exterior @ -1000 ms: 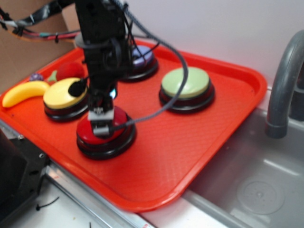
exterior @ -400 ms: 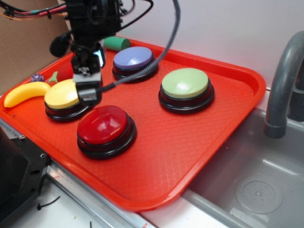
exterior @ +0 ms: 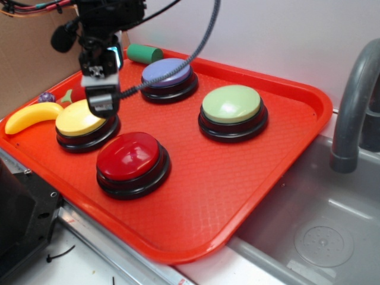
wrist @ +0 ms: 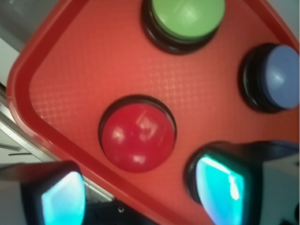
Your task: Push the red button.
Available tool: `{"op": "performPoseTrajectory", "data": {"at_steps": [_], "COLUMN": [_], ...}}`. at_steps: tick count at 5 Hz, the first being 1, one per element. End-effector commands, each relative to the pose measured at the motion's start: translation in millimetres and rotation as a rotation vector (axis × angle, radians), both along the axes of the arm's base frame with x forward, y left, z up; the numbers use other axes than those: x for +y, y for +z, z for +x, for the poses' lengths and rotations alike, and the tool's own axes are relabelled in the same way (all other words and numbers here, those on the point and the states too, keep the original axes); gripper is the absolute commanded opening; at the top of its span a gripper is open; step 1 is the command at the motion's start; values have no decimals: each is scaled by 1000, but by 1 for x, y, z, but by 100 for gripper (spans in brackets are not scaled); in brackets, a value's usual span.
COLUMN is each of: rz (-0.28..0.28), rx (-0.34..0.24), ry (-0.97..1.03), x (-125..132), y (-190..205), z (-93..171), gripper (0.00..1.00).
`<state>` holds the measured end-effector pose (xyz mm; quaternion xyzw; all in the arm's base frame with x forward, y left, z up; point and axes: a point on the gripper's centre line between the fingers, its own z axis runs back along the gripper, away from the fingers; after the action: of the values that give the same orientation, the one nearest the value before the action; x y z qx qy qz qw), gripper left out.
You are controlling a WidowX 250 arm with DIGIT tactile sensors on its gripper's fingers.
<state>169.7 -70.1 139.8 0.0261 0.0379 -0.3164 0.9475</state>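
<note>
Right now the claw (exterior: 101,102) hangs raised above the red tray (exterior: 249,178), its tip over the yellow button (exterior: 80,119), touching nothing. Its fingers (wrist: 220,183) stand apart, holding nothing. The red button (exterior: 129,157) lies below and just beside it, toward the tray's near edge. By my reading the press looks finished; next, the claw can move further away from the dome.

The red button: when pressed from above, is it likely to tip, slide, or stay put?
The red button will probably stay put: its black base is wide, low and flat on the tray, so tipping seems unlikely. The glossy dome could let a contact slip if pressed off-centre. A sideways push might slide it, though the tray's textured surface may resist.
</note>
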Motion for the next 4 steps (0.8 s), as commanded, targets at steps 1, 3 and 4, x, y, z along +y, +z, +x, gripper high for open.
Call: {"op": "performPoseTrajectory", "data": {"at_steps": [1, 3, 4], "rz": [-41, -32, -32], "rx": [-35, -23, -33], "ry": [27, 69, 96], "x": [-2, 2, 6], "y": [31, 43, 52], "z": [-4, -8, -11], "gripper": [100, 100, 100]}}
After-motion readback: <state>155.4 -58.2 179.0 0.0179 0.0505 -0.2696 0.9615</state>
